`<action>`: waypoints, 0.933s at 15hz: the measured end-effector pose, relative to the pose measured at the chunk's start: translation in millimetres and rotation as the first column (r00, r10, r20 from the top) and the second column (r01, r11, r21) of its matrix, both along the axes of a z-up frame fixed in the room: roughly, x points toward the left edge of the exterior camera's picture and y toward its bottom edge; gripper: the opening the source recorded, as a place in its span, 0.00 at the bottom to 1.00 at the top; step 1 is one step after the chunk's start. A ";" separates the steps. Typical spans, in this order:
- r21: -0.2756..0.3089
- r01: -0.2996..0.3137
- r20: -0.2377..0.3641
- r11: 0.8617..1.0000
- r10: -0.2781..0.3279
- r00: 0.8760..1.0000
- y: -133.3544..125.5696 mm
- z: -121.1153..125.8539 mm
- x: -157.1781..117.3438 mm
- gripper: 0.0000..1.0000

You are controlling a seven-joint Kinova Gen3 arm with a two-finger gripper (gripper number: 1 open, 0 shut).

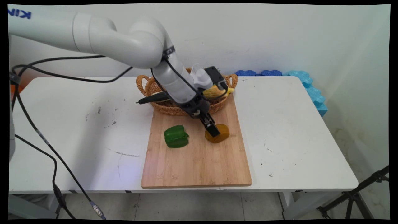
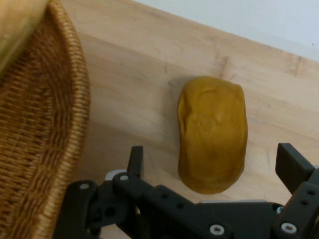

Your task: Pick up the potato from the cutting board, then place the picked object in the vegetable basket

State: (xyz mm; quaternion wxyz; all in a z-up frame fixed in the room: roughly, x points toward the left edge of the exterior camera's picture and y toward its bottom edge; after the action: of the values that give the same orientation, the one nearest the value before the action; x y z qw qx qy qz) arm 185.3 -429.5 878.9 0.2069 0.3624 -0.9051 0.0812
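A mustard-yellow lumpy vegetable point(image 1: 221, 133) point(image 2: 213, 133), shaped like a potato, lies on the wooden cutting board point(image 1: 199, 161) point(image 2: 149, 74). My gripper point(image 1: 214, 130) point(image 2: 212, 167) hovers right over its near end, open, one finger point(image 2: 135, 160) on each side and nothing held. A green bell pepper point(image 1: 176, 136) rests on the board to the left of it.
A wicker basket point(image 1: 183, 107) point(image 2: 45, 139) with handles stands at the board's far end, holding corn point(image 1: 214, 91) and a long dark vegetable. Blue foam pieces point(image 1: 307, 84) line the wall at the table's far right. Black cables hang at the left.
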 end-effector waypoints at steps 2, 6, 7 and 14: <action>0.002 0.005 0.006 1.000 -0.005 1.000 0.2 -10.6 -4.1 1.00; -0.010 0.009 0.006 1.000 -0.009 1.000 -2.2 -25.5 -11.5 1.00; -0.013 0.009 0.004 1.000 -0.009 1.000 -2.9 -28.4 -13.2 1.00; -0.016 0.022 -0.022 1.000 -0.022 0.999 -4.2 -37.5 -19.9 0.00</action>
State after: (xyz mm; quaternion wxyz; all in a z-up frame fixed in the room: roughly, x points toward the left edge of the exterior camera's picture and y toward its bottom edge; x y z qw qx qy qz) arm 165.4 -433.8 841.4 0.2208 0.3515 -0.9061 0.0820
